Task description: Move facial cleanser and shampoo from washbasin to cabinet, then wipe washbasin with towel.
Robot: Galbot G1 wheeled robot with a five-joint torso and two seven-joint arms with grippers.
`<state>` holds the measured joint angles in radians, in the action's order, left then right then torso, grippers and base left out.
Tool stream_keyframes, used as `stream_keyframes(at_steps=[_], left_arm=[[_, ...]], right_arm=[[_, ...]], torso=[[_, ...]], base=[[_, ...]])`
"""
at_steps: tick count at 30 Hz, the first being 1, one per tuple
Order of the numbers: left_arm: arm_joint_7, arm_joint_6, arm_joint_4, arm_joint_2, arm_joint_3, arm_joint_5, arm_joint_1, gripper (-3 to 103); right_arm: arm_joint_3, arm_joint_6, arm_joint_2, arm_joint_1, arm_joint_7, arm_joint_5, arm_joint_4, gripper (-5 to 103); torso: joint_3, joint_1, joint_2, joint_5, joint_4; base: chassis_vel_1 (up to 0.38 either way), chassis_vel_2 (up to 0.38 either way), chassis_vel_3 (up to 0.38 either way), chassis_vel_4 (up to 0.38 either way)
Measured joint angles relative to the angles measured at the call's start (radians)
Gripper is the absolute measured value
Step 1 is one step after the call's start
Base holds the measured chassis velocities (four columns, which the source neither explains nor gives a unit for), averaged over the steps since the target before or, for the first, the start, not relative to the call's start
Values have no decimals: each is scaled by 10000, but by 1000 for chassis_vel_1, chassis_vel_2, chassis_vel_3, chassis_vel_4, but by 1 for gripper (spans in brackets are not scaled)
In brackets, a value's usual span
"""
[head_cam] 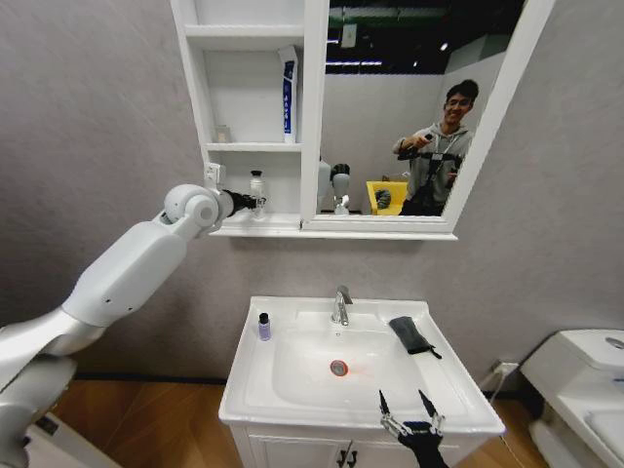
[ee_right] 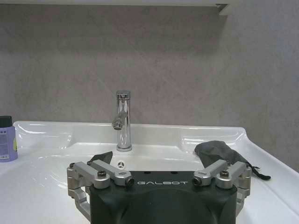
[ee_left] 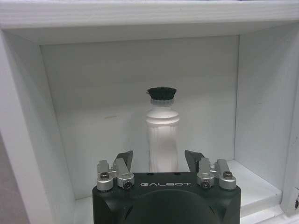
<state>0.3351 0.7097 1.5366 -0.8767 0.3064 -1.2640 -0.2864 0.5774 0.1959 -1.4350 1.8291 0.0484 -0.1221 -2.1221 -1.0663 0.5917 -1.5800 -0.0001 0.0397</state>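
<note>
A white bottle with a black cap [head_cam: 256,187] [ee_left: 162,135] stands upright on the lowest shelf of the cabinet [head_cam: 255,226]. My left gripper [head_cam: 244,203] [ee_left: 159,158] is open just in front of it, one finger on each side and gaps showing. A small purple bottle [head_cam: 264,327] [ee_right: 7,139] stands on the washbasin [head_cam: 253,385] at its rear left corner. I cannot read which bottle is facial cleanser and which is shampoo. The dark towel [head_cam: 410,334] [ee_right: 218,151] lies on the rear right ledge. My right gripper [head_cam: 409,409] [ee_right: 156,159] hangs open over the basin's front edge.
A chrome faucet [head_cam: 341,304] [ee_right: 123,119] rises at the back of the bowl, and the red-ringed drain [head_cam: 338,368] sits in the middle. A blue-and-white tube [head_cam: 289,96] stands on the middle shelf. The mirror [head_cam: 409,107] adjoins the shelves; a toilet [head_cam: 585,380] is at the right.
</note>
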Motion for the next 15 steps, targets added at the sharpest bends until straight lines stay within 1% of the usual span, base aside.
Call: stream_keyframes(at_steps=[1,3,4,5,6,7,8,9,10,11,12,13,14,15], left_arm=[[48,10,157,122,-33,-81,30,69],[283,37,1055,738,-274,-511,329,80],[283,37,1055,738,-274,-511,329,80],[405,35,1624,1083,-492,-641,600,85],[405,35,1624,1083,-492,-641,600,85],[454,0,2130,1318,-742,-673,881,90],[424,-292,3341,1769,-1584,-719,1802,95],[424,-292,3341,1769,-1584,-719,1802,95],[416,-504,3931,1977,-2041,-728,2426,98],[496,-930,4761,2234,-2602,-514,3543,100],[547,-1191,5187,2356,-2920,-237,4301,100],[547,-1191,5187,2356,-2920,-237,4301,100],[557,-1600,5823,2544,-3434,423,5674,100],[526,-2033,6242,2621,-3798,1386,7155,100]], right_arm=[[-16,0,-10,3,0,7,0,100],[-72,1,-35,16,0,39,-12,100],[-72,1,-35,16,0,39,-12,100],[-86,1,-48,19,0,55,-24,100],[-86,1,-48,19,0,55,-24,100],[-97,1,-58,20,0,68,-31,100],[-114,0,-77,21,0,97,-55,100],[-114,0,-77,21,0,97,-55,100],[-120,-1,-79,19,0,120,-60,100],[-124,10,-79,17,-1,157,-64,100],[-123,18,-85,18,0,164,-72,100],[-123,18,-85,18,0,164,-72,100],[-122,37,-112,41,2,164,-98,100],[-122,75,-127,59,20,164,-99,100]], torso=[[0,-1,0,1,0],[1,-1,0,0,-1],[1,-1,0,0,-1],[1,-1,-1,-1,-2],[1,-1,-1,-1,-2],[1,-1,0,-1,-3],[2,-1,-1,0,-3],[2,-1,-1,0,-3],[3,-3,-2,3,-1],[3,-4,-3,2,-1],[4,-5,-3,1,-1],[4,-5,-3,1,-1],[3,-3,-3,-3,0],[3,-4,-3,2,-3]], base=[[0,0,0,0],[0,0,0,0],[0,0,0,0],[0,0,0,0],[0,0,0,0],[0,0,0,0],[0,0,0,0],[0,0,0,0],[0,0,0,0],[0,0,0,0],[0,0,0,0],[0,0,0,0],[0,0,0,0],[0,0,0,0]])
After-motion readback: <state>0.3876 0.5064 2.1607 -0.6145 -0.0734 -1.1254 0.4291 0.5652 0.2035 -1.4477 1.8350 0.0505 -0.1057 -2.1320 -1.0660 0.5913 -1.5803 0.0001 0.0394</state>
